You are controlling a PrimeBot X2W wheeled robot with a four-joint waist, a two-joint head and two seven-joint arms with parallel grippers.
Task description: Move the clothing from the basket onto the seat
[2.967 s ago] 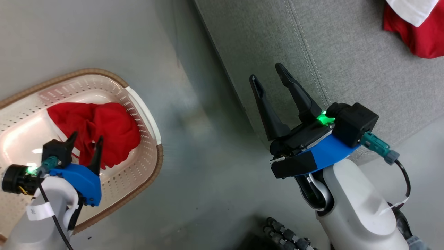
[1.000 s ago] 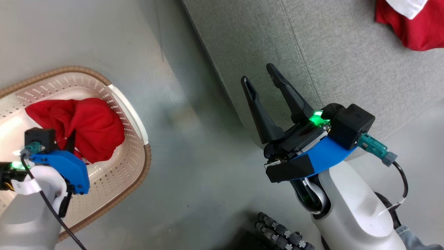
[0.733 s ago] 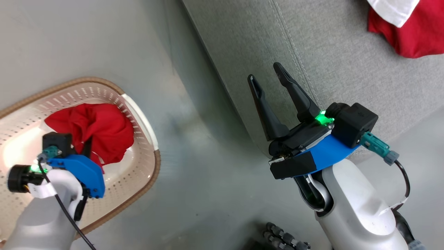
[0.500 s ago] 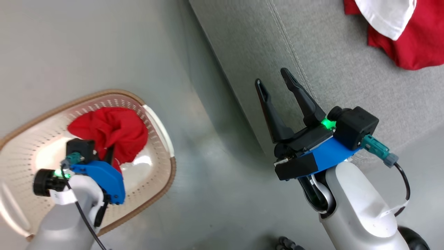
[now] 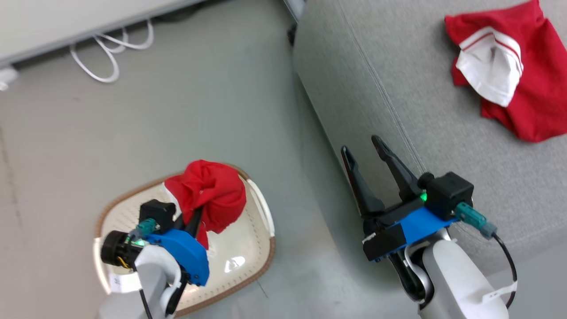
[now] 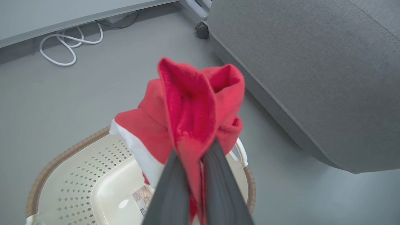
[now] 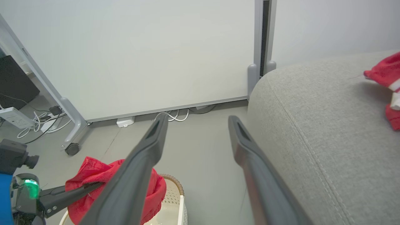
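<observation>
My left gripper (image 5: pixel 195 220) is shut on a bunched red garment (image 5: pixel 208 195) with a white stripe, held up above the cream perforated basket (image 5: pixel 262 261). In the left wrist view the cloth (image 6: pixel 193 103) is pinched between my dark fingers (image 6: pixel 175 187), and the basket's brown rim (image 6: pixel 47 168) lies below. A second red garment with a white panel (image 5: pixel 531 97) lies spread on the grey seat (image 5: pixel 398 88). My right gripper (image 5: pixel 361 146) is open and holds nothing, hovering at the seat's near edge. In the right wrist view its fingers frame the floor beside the seat (image 7: pixel 312 125).
White cables (image 5: pixel 106 66) loop on the grey floor by a pale wall panel (image 7: pixel 140 56). The panel's wheeled stand leg (image 7: pixel 73 137) and a power strip (image 7: pixel 15 117) are at the left. Grey floor separates the basket from the seat.
My left gripper has lifted the red garment from the basket floor to above its rim. The head camera has pulled back and shifted. My right gripper stays open.
</observation>
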